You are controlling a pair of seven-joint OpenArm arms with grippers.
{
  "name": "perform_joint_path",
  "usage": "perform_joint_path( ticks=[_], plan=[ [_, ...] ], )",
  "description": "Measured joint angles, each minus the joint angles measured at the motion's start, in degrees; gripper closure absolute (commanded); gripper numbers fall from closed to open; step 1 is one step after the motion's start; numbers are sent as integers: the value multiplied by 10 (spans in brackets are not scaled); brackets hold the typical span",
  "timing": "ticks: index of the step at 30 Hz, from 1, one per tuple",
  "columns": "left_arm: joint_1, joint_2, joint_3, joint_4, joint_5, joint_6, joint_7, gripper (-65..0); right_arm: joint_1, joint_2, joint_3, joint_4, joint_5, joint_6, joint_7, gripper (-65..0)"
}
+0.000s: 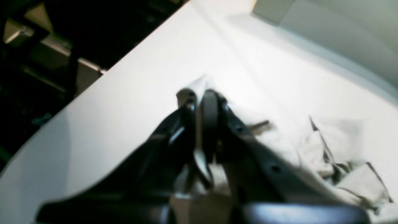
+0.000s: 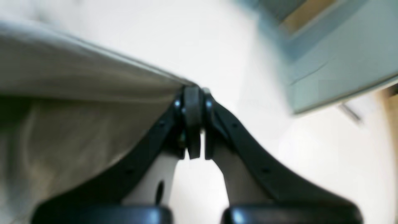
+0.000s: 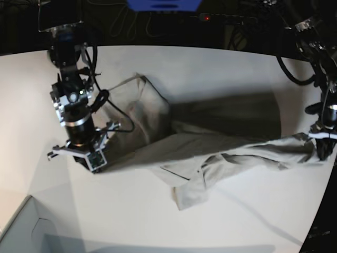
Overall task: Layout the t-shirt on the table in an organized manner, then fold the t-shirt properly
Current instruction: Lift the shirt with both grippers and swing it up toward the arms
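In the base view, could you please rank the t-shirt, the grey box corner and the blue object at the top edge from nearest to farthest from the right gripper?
1. The t-shirt: pinched in the right gripper, on the view's left.
2. The grey box corner: bottom left, just below that gripper.
3. The blue object: top centre, beyond the table, farthest.

Bright glare, both wrist views blurred, hard shadows

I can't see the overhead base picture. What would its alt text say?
Two robot arms stretch a beige t-shirt above a white table: the right gripper and the left gripper each pinch an end, with loose cloth sagging between them.
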Motion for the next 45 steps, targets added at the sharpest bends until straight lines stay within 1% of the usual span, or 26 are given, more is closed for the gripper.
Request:
perform_joint_path(
  ticks=[2, 7, 9, 12, 15, 18, 22, 23, 25, 27, 32, 35, 40, 43, 45],
  plan=[
    [-32, 1, 0, 15, 3, -1, 44, 0, 18, -1, 13, 8, 2, 0, 5, 0],
    [-106, 0, 1, 21, 4, -3, 89, 0, 73, -5, 46, 3, 1, 2, -2, 0],
    [-136, -1, 17, 17, 9, 3, 101, 0, 106, -5, 50, 3, 1, 2, -3, 0],
    [-182, -11, 61, 17, 3, -2, 107, 0, 168, -5, 51, 3, 2, 2, 0, 0],
    [-234, -13, 102, 17, 4, 1, 102, 0, 234, -3, 50, 3, 1, 2, -4, 0],
    [-286, -19, 137, 10, 5, 1, 106, 0, 291, -1, 66, 3, 2, 4, -4, 0],
    [-340, -22, 155, 8, 2, -1, 101, 0, 348, 3, 75, 10, 1, 3, 3, 0],
    [-350, -22, 155, 8, 4, 0, 105, 0, 355, 1, 83, 11, 2, 3, 7, 0],
    [-372, -23, 155, 7, 7, 2, 109, 0, 367, 1, 101, 10, 1, 3, -2, 0],
    [-400, -37, 156, 6, 4, -1, 110, 0, 381, 3, 111, 12, 0, 3, -4, 0],
    [-456, -43, 155, 16, 4, 1, 99, 0, 385, 20, 111, 60, 0, 3, 2, 0],
    [-460, -48, 155, 31, 8, 2, 109, 0, 380, 20, 111, 96, 1, 4, -8, 0],
    [-459, -60, 154, 100, 5, 1, 103, 0, 357, 20, 112, 160, 1, 3, 2, 0],
    [-454, -61, 153, 145, 5, 2, 105, 0, 336, 20, 112, 196, 0, 4, -11, 0],
    [-442, -78, 155, 176, -2, -3, 101, 0, 318, 19, 119, 223, 2, 3, 5, 0]
  ],
)
